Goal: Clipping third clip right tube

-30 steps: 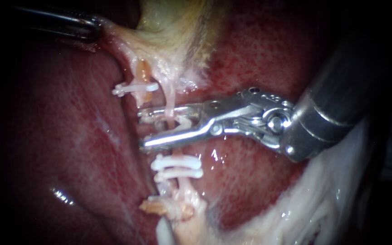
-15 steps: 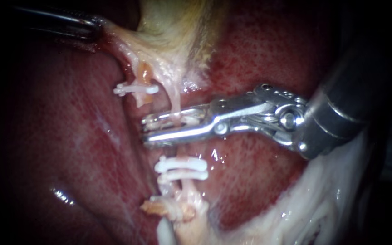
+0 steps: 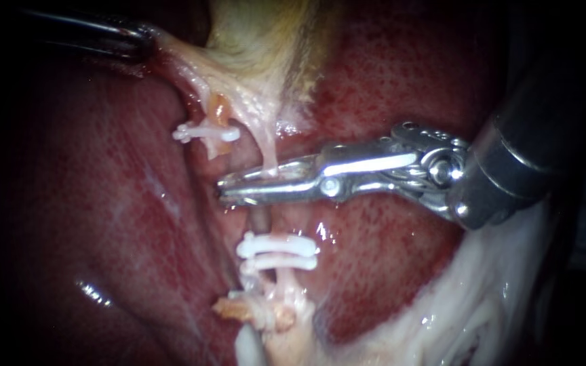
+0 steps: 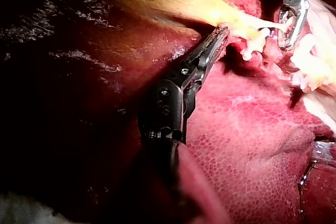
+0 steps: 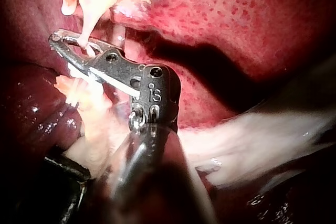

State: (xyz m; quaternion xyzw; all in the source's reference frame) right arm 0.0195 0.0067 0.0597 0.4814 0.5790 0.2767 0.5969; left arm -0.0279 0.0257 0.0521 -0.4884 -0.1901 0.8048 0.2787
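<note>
The pale right tube (image 3: 266, 153) runs down from the gallbladder (image 3: 259, 41) and passes between the jaws of my right instrument (image 3: 226, 190). These jaws lie nearly together, shut on the tube, with a bit of white clip between them. The right wrist view shows the same grip (image 5: 56, 40). Below the jaws, two white clips (image 3: 278, 252) sit side by side on this tube. To its left, one white clip (image 3: 206, 132) crosses the orange left tube (image 3: 217, 108). My left instrument (image 3: 145, 41) is shut on gallbladder tissue and holds it taut; its jaws (image 4: 220, 32) lie together.
Dark red liver (image 3: 103, 203) fills the left and the background. White fatty tissue (image 3: 483, 298) lies under the right instrument's shaft (image 3: 530, 142). A frayed pale stump (image 3: 266, 315) sits below the two clips.
The right instrument's jaws have come together on the right tube, from a wide gap to almost none, squeezing the white clip. Its wrist has shifted slightly right. The left instrument has held still.
</note>
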